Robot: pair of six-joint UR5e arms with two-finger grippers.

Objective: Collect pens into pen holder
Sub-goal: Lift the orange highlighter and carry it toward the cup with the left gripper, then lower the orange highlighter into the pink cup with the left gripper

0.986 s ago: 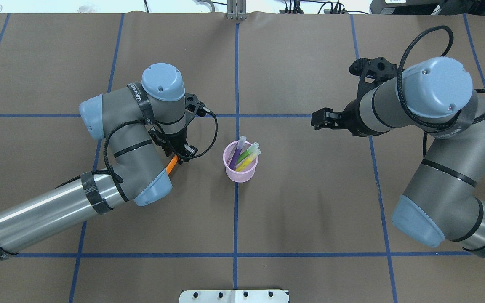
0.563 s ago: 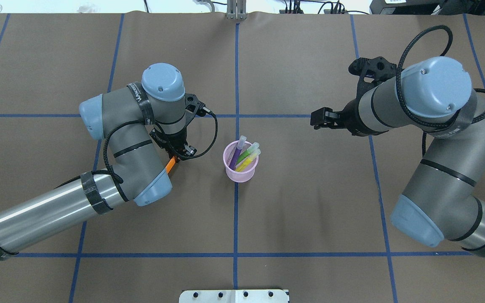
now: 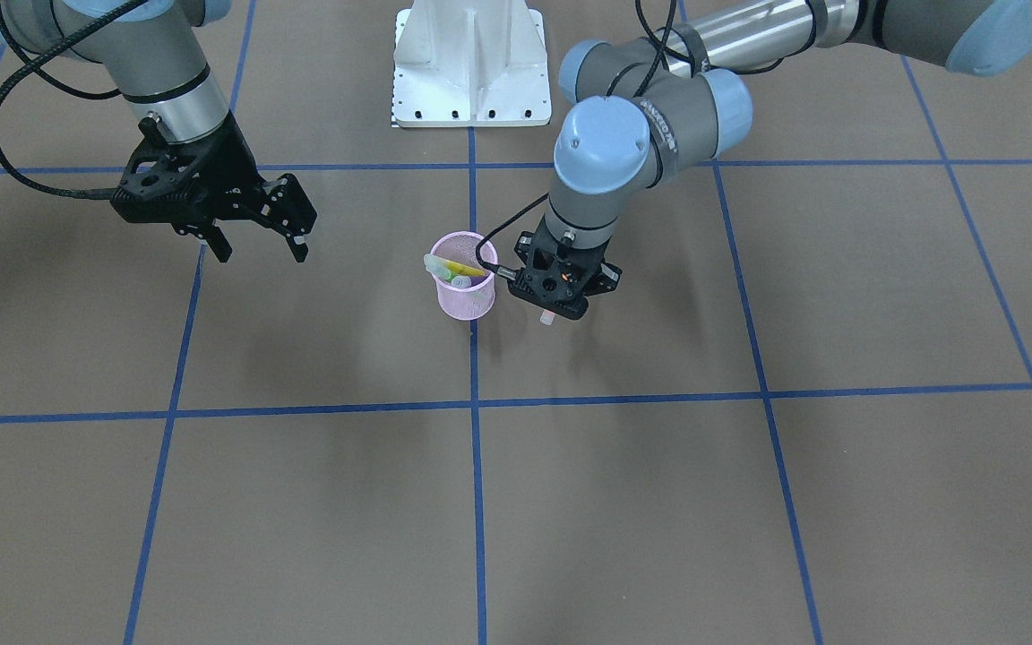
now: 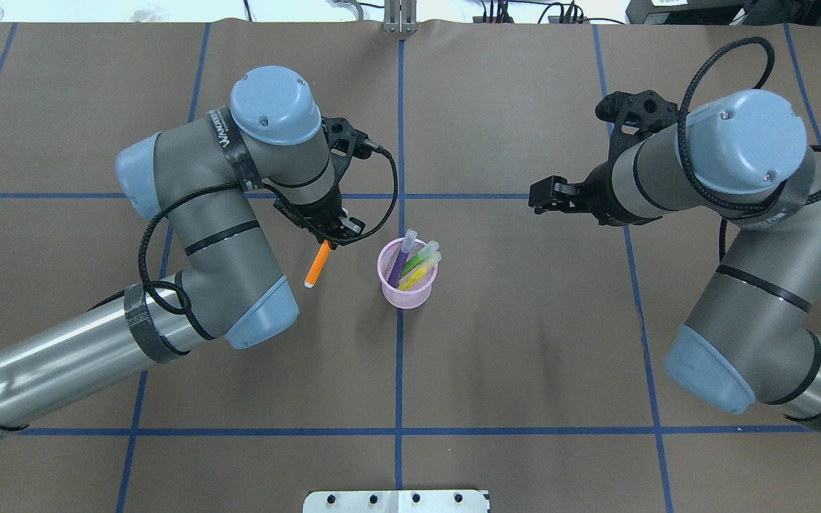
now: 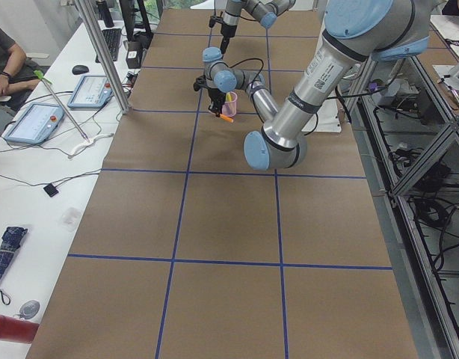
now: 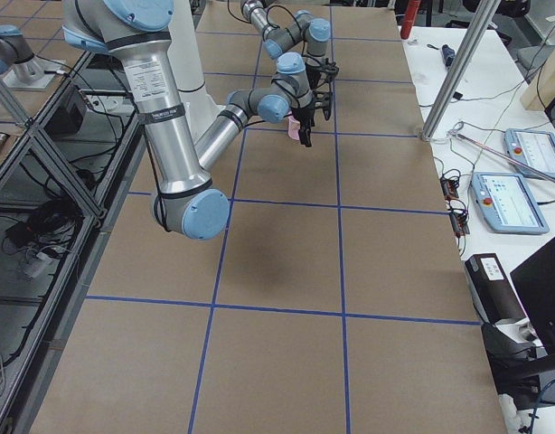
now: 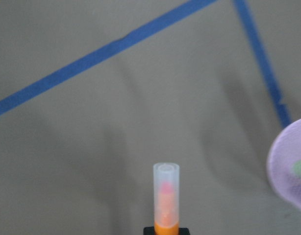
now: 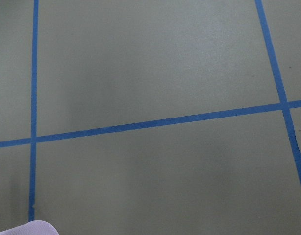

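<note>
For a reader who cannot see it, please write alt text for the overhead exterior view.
The left gripper holds the orange pen above the brown table, just left of the pink pen holder. The purple pen, green pen and yellow pen stand in the holder. The right gripper hovers empty, far to the right.

pen holder (image 7: 291, 171) blurred, cut by wrist view edge, orange pen (image 7: 166, 203) base hidden

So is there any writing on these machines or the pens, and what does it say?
On the black band on the left arm: white lettering, starting roughly "WAND", the rest too small to read.
On the black band on the right arm: pale lettering, too blurred to read.
On the orange pen and the pink pen holder: no writing visible.
</note>
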